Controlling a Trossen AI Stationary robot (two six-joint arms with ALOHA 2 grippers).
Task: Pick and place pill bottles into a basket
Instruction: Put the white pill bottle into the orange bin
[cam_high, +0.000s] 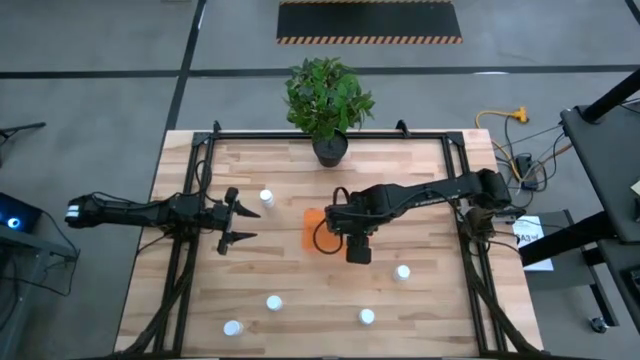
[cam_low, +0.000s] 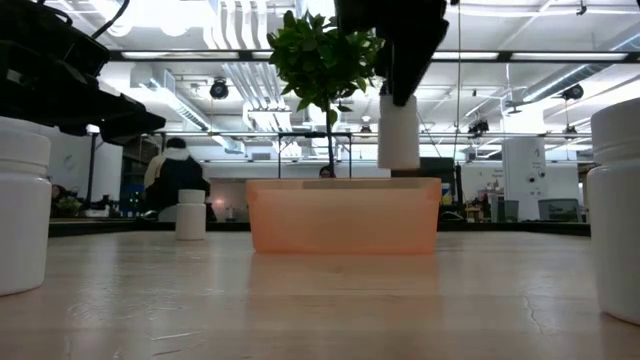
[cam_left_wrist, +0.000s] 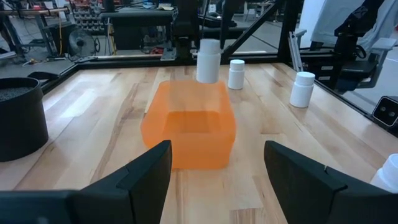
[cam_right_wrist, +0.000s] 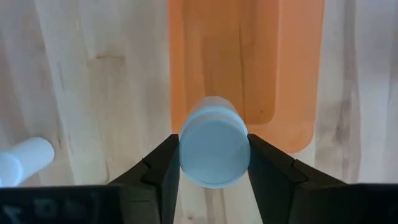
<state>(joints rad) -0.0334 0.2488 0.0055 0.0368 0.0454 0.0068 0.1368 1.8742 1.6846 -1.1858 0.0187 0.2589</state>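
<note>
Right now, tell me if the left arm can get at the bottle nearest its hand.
Probably yes. The left hand is open and empty, and the pill bottle stands upright just beyond it on bare table, with nothing between; the right hand is busy over the basket.

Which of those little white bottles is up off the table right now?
The pill bottle pinched in the right gripper, hanging above the orange basket. The other five, like the one beside the left gripper, all stand on the wooden table.
</note>
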